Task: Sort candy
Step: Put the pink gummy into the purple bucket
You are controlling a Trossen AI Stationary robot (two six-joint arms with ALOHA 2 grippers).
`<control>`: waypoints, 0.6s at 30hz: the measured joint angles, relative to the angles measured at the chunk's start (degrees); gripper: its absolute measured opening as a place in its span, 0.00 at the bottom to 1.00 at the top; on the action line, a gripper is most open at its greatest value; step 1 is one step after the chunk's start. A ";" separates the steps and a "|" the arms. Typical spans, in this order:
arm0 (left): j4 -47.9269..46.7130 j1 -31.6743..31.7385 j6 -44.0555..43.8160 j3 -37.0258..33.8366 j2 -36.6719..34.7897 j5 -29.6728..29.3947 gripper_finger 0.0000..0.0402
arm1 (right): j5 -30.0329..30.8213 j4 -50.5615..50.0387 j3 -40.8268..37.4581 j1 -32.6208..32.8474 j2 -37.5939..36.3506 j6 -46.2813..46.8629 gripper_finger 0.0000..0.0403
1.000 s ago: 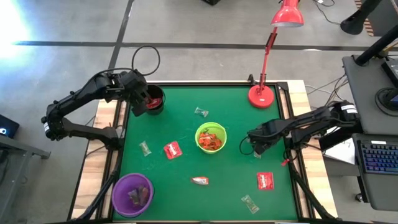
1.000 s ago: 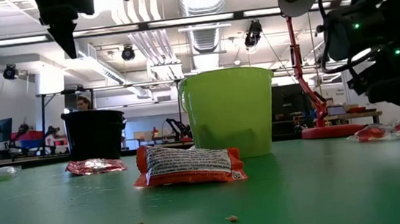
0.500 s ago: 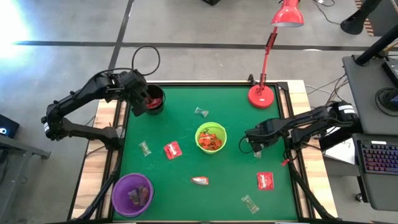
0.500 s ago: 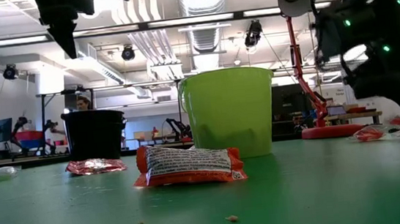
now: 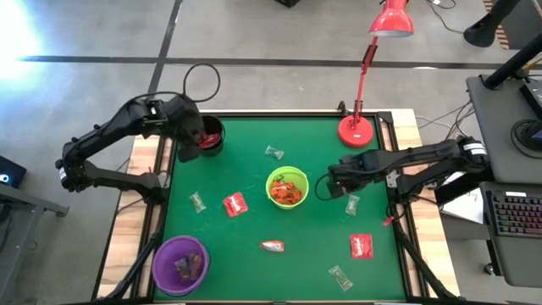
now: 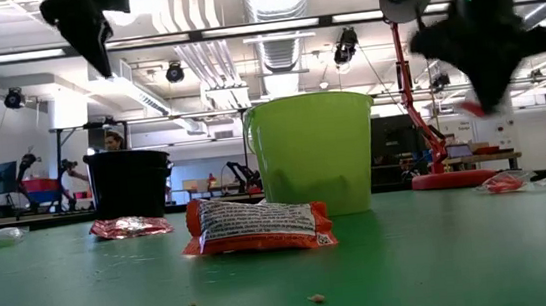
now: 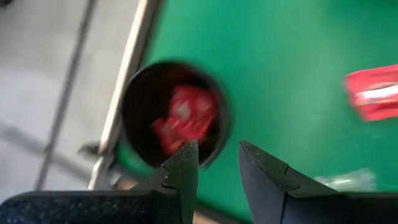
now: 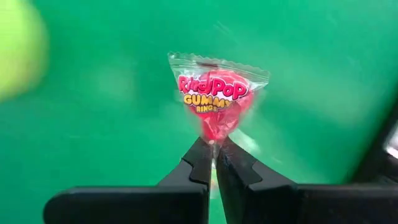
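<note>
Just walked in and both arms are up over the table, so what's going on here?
It is sorting candy into bowls. The right gripper is shut on a clear-wrapped red gummy candy, held above the table beside the lime-green bowl. The left gripper hangs open and empty above the black bowl, which holds red packets. More sweets lie loose on the green table, and the purple bowl holds a few.

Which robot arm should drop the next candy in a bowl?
Probably the right. Its gripper already pinches a red gummy candy near the green bowl. The left gripper hangs empty over the black bowl.
</note>
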 joint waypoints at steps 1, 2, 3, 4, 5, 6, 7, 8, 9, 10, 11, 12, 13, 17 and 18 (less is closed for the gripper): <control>0.81 0.00 1.12 0.00 -0.19 2.61 0.24 | 1.31 0.83 1.93 0.23 0.11 -0.25 0.02; 1.69 0.00 2.06 0.00 -0.46 5.34 0.24 | 2.89 1.74 3.83 0.49 0.23 -0.57 0.02; 2.73 0.00 2.91 0.00 -0.70 7.90 0.24 | 4.51 2.38 5.77 0.80 0.29 -1.02 0.02; 3.72 0.00 3.69 0.00 -0.92 10.16 0.24 | 6.15 3.31 7.41 1.08 0.29 -1.59 0.02; 4.64 -0.02 4.31 0.00 -1.16 12.28 0.24 | 7.85 4.49 9.09 1.32 0.29 -2.11 0.02; 5.48 -0.03 4.86 0.00 -1.34 14.04 0.24 | 9.63 6.01 10.68 1.62 0.29 -2.84 0.02; 6.41 -0.04 5.36 0.00 -1.46 15.34 0.24 | 11.31 7.46 12.13 1.90 0.29 -3.76 0.02; 7.50 -0.04 5.72 0.00 -1.54 16.48 0.24 | 12.80 8.56 13.44 2.10 0.29 -5.11 0.02; 8.50 -0.02 5.84 0.00 -1.61 17.82 0.24 | 14.02 9.89 14.56 2.24 0.29 -6.41 0.02; 9.55 -0.02 5.86 0.00 -1.62 19.32 0.24 | 15.02 11.68 15.55 2.35 0.29 -7.70 0.02; 10.76 0.00 5.90 0.00 -1.62 21.19 0.24 | 15.68 13.61 16.32 2.35 0.29 -9.00 0.02; 11.97 0.00 5.90 0.00 -1.62 23.46 0.24 | 16.40 15.29 17.01 2.35 0.29 -10.27 0.02; 13.07 0.00 5.83 0.00 -1.62 26.30 0.24 | 16.73 16.84 17.58 2.35 0.29 -11.56 0.02; 18.52 -0.04 2.94 0.00 -0.97 40.03 0.24 | 18.28 24.14 19.69 2.30 1.40 -17.08 0.02; 19.89 -0.07 2.15 0.00 -0.79 43.23 0.24 | 18.42 25.49 20.11 2.21 2.11 -18.44 0.02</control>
